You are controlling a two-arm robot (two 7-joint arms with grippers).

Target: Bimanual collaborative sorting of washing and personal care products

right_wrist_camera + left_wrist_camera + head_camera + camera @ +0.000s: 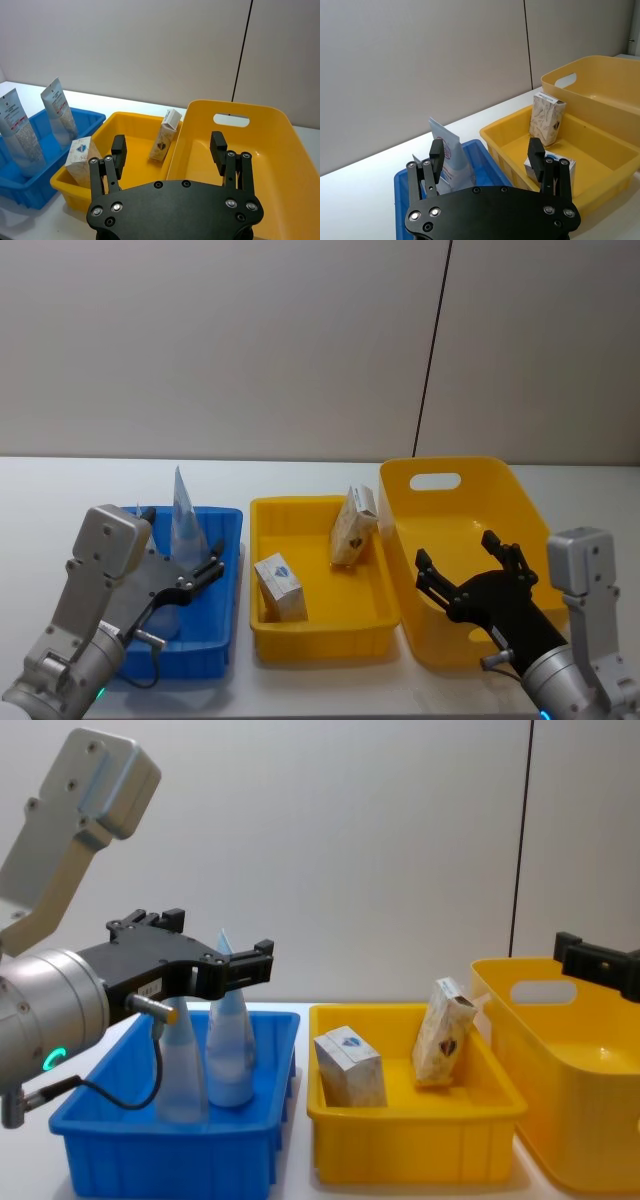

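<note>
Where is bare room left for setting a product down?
Large yellow bin: floor bare beneath the right hand. Middle yellow tray: bare strip between white-grey carton and right wall. Crowded: blue bin, two squeeze tubes by the left hand.

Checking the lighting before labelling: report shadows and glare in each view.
Head view: even light, soft shadow on the table under the small yellow bin. Chest view: mild sheen on the large yellow bin. Left wrist view: open left gripper over the blue bin, no glare. Right wrist view: open right gripper over the large yellow bin, evenly lit.
</note>
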